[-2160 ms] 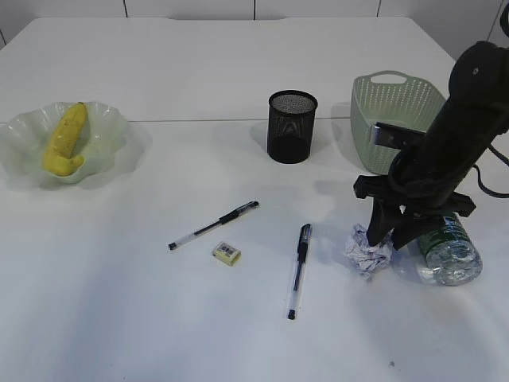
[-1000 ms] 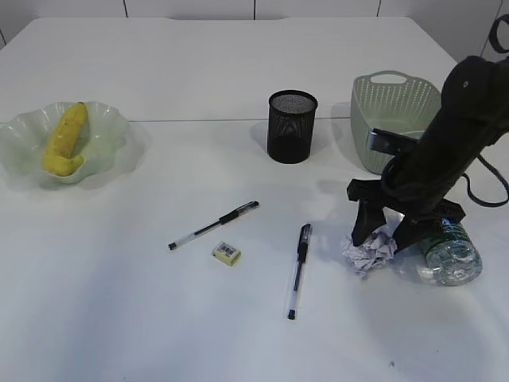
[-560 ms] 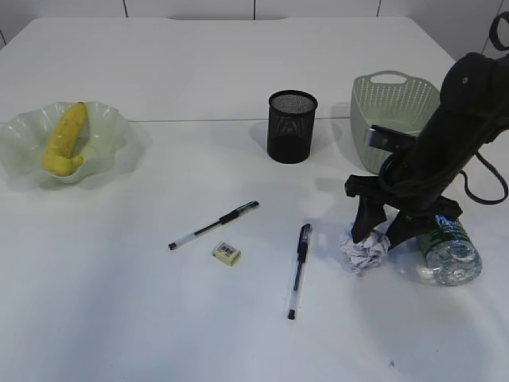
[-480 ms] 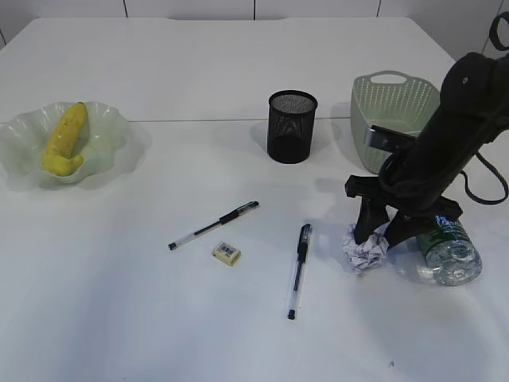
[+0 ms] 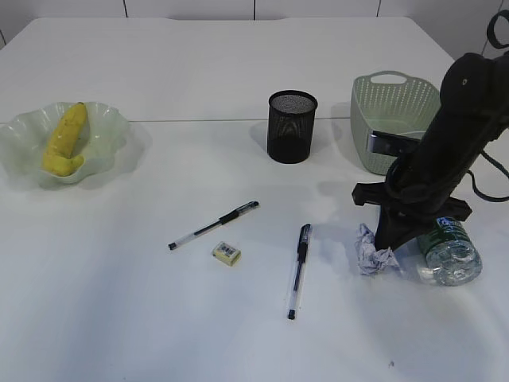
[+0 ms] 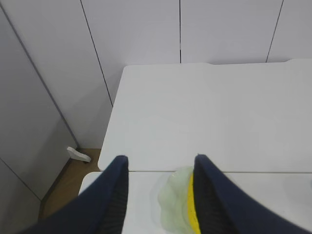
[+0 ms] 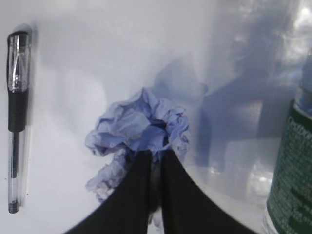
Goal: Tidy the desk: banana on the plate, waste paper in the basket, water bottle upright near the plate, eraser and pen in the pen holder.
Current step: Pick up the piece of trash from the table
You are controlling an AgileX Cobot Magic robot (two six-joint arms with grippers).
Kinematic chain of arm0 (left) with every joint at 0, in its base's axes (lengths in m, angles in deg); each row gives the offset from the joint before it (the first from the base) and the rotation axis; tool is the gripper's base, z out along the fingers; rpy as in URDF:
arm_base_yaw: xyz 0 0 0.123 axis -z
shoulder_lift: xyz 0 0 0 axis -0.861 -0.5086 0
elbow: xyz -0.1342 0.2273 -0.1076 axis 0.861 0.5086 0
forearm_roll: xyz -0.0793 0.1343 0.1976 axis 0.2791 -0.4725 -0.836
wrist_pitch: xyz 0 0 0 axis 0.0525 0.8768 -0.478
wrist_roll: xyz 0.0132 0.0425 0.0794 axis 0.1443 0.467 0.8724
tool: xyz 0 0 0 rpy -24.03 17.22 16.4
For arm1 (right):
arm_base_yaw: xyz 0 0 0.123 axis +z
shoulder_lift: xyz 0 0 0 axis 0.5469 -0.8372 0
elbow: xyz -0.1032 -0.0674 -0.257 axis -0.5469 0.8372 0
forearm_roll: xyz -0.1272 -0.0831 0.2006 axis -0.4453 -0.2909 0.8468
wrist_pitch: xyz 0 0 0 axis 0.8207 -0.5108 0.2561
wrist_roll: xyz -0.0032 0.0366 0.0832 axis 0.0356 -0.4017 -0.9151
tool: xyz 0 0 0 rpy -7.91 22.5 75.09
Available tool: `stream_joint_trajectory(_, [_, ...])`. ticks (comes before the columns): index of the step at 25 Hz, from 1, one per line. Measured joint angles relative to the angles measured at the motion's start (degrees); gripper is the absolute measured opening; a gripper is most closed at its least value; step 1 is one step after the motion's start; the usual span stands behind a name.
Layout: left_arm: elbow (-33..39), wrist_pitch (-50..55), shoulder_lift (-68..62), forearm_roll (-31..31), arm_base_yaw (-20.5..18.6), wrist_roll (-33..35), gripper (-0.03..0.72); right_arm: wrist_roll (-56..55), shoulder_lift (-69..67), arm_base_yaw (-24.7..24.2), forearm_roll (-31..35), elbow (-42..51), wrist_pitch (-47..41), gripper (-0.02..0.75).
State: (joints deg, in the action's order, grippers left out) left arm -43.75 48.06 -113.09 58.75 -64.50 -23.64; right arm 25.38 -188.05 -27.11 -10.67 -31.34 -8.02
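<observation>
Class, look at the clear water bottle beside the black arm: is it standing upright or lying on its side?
Lying on its side. The water bottle rests lengthwise on the desk beside the waste paper, its dark green label turned toward the arm.

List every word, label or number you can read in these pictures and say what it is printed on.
None can be read.
Water bottle: pale lettering on its dark green label, blurred and cut off.
Eraser: a small printed label, too small to read.

Right hand (image 7: 155,157) low, fingers pinched nearly together; left hand (image 6: 158,168) raised, fingers apart.
</observation>
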Motion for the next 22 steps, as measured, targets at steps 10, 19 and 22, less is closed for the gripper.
stream_joint_trajectory(10, [0.00,0.00,0.00,0.26,0.00,0.00,0.304,0.00,0.00,0.00,-0.22,-7.55,-5.63,0.020])
stream_joint_trajectory(19, [0.00,0.00,0.00,1.84,0.00,0.00,0.304,0.05,-0.02,0.00,2.86,-19.72,-6.62,0.018])
stream_joint_trajectory(22, [0.00,0.00,0.00,1.84,0.00,0.00,0.304,0.05,-0.02,0.00,2.75,-23.95,-4.94,0.017])
